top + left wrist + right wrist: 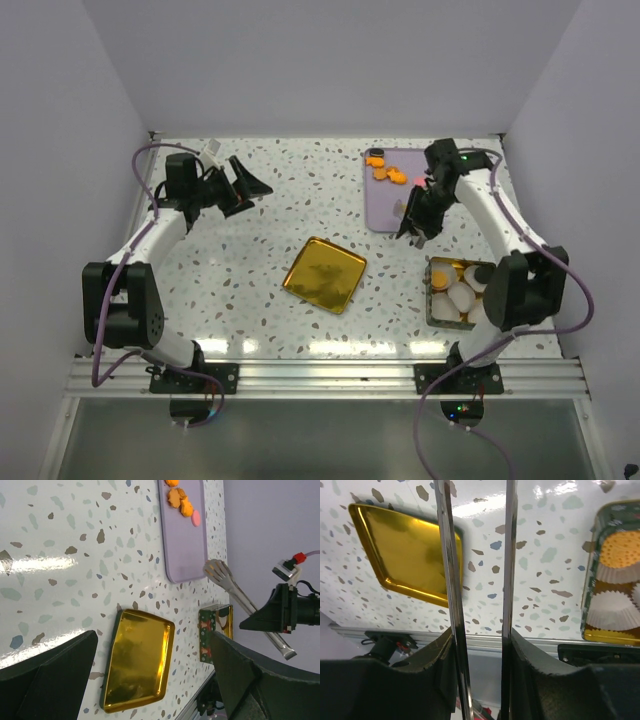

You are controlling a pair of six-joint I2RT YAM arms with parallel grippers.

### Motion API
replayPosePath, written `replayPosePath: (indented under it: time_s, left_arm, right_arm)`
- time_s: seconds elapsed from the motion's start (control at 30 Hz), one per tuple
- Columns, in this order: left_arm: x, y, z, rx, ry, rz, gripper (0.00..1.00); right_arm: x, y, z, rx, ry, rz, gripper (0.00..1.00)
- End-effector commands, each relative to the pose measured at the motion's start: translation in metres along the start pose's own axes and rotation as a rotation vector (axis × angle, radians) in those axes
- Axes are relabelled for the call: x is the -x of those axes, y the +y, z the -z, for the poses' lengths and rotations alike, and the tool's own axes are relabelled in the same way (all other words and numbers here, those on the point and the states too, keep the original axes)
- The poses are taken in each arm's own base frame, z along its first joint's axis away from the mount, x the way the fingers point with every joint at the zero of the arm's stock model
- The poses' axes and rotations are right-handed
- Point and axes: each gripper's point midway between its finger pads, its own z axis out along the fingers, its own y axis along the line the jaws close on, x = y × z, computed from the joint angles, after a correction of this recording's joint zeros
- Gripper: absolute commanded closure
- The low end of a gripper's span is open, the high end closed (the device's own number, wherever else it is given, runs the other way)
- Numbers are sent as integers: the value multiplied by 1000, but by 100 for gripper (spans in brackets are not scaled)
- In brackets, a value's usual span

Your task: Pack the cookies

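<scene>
Several orange cookies (383,171), a pink one (422,181) and a black one (375,153) lie on a purple board (385,210) at the back right. They also show in the left wrist view (179,500). My right gripper (422,212) is shut on metal tongs (235,587), whose arms (447,580) hold an orange cookie between them, above the board's near end. A green and gold tin (436,300) holds white paper cups; one cup holds an orange cookie (620,550). My left gripper (250,185) is open and empty at the back left.
A square gold tin lid (324,274) lies open side up in the middle of the speckled table; it also shows in the left wrist view (137,660) and the right wrist view (405,545). White walls close the table on three sides.
</scene>
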Motion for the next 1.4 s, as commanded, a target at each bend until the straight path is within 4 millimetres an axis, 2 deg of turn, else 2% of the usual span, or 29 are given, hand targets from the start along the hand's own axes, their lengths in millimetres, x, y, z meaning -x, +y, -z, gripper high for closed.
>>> replayPosePath:
  time_s: [0.0, 0.1, 0.13, 0.2, 0.23, 0.33, 0.4, 0.57, 0.67, 0.77, 0.97, 1.37]
  left_arm:
    - [7, -11, -2, -47, -19, -34, 0]
    - [1, -18, -9, -61, 2, -47, 0]
    - [0, -20, -13, -65, 10, -52, 0]
    - [-9, -28, -23, -76, 36, -63, 0]
    - [-12, -30, -27, -80, 48, -65, 0]
    - [-27, -37, -39, -89, 91, -65, 0]
    - [-29, -46, -46, -115, 94, -88, 0]
    - [-36, -48, -52, -125, 120, -89, 0]
    - [-40, -47, -52, -128, 133, -86, 0]
    - [-43, -46, -51, -126, 139, -89, 0]
    - [-47, -44, -50, -130, 144, -89, 0]
    - [-46, -45, -48, -136, 141, -105, 0]
  right_arm:
    - [-22, -35, 44, 2, -60, -40, 71]
    - [-39, -59, 50, -21, -54, -86, 71]
    - [-46, -63, 57, -15, -83, -86, 71]
    - [-61, -75, 58, -46, -72, -113, 70]
    - [-68, -78, 64, -34, -104, -126, 70]
    - [-90, -94, 60, -68, -93, -173, 69]
    - [-109, -107, 56, -87, -85, -195, 69]
    - [-142, -127, 39, -119, -53, -268, 69]
    - [-152, -131, 29, -119, -44, -311, 72]
    - [-154, -134, 24, -121, -55, -353, 72]
    - [-155, -150, 31, -207, -116, -423, 69]
    - [-169, -149, 14, -195, -51, -534, 62]
